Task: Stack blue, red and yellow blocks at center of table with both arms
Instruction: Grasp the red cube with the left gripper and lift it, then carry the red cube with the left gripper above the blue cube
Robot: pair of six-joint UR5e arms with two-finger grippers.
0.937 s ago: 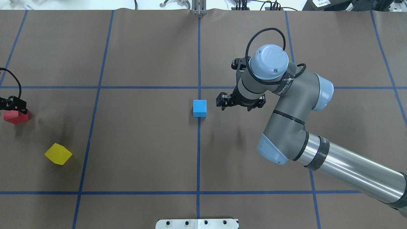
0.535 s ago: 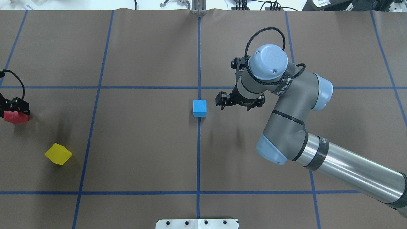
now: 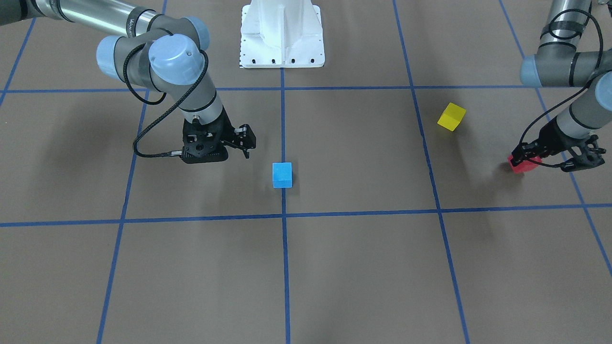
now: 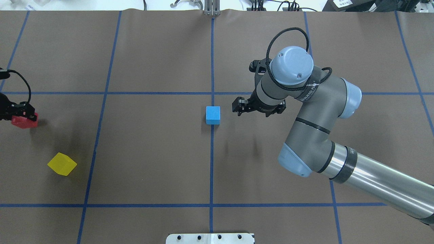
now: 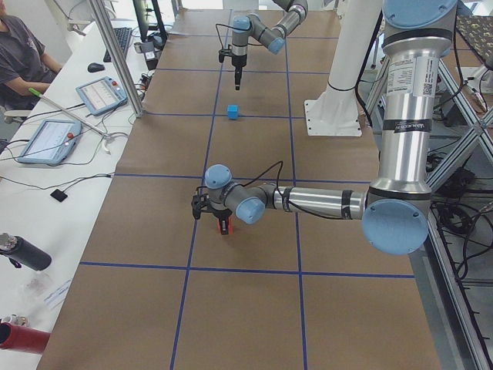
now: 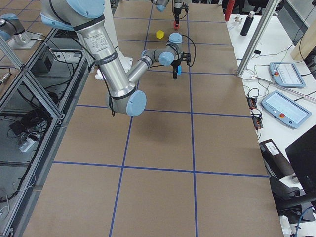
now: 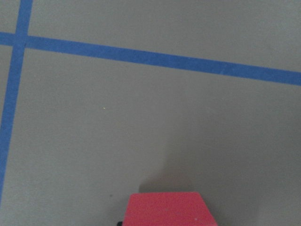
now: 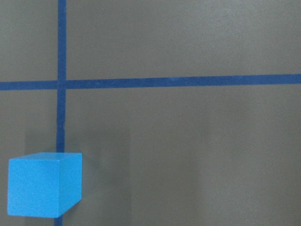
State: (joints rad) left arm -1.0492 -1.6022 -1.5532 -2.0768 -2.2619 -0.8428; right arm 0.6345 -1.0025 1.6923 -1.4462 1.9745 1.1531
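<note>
Left gripper (image 4: 20, 113) is clamping its jaws on the red block (image 4: 23, 121), far left of the overhead frame. Right gripper (image 4: 259, 109), jaws apart, is hovering near the blue block (image 4: 213, 115), which is sitting mid-surface (image 4: 152, 152). Yellow block (image 4: 62, 164) is lying lower left. Risk: the right gripper is crowding the drop spot and could clip the incoming arm or nudge blue.

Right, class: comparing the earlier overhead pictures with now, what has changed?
The left gripper closed on the red block, shifting it a little toward the blue block. The right arm shifted slightly to its right. The blue block and the yellow block stayed put.
</note>
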